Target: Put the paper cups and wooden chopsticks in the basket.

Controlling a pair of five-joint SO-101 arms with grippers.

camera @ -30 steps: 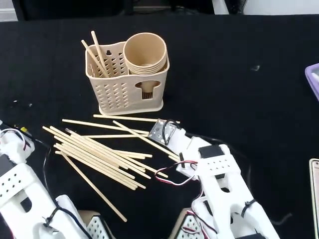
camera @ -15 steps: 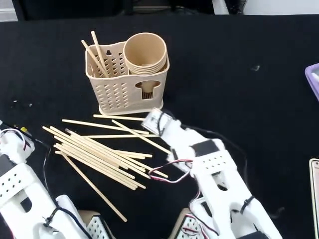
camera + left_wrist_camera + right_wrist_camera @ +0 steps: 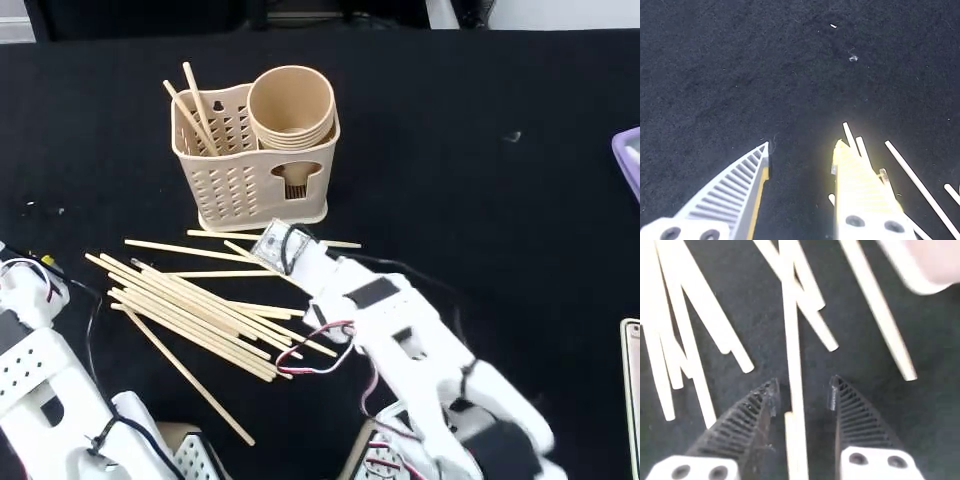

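Observation:
A beige perforated basket [image 3: 250,165] stands at the back of the black table, holding stacked paper cups [image 3: 291,105] on one side and two chopsticks [image 3: 196,108] on the other. Several wooden chopsticks [image 3: 200,310] lie scattered in front of it. The right arm [image 3: 400,340] stretches over the pile, its head just before the basket. My right gripper [image 3: 802,390] is open, its jaws on either side of a chopstick [image 3: 791,340] lying on the cloth. My left gripper [image 3: 800,150] is open above bare cloth, with chopstick ends [image 3: 855,142] beside one finger.
A purple object [image 3: 628,155] sits at the table's right edge and a pale flat item [image 3: 632,390] lower right. The left arm's white body [image 3: 40,390] is at the lower left corner. The black cloth to the right of the basket is bare.
The right arm has swung left and forward over the last second, from the right end of the chopstick pile to a spot just in front of the basket. The left arm stayed put.

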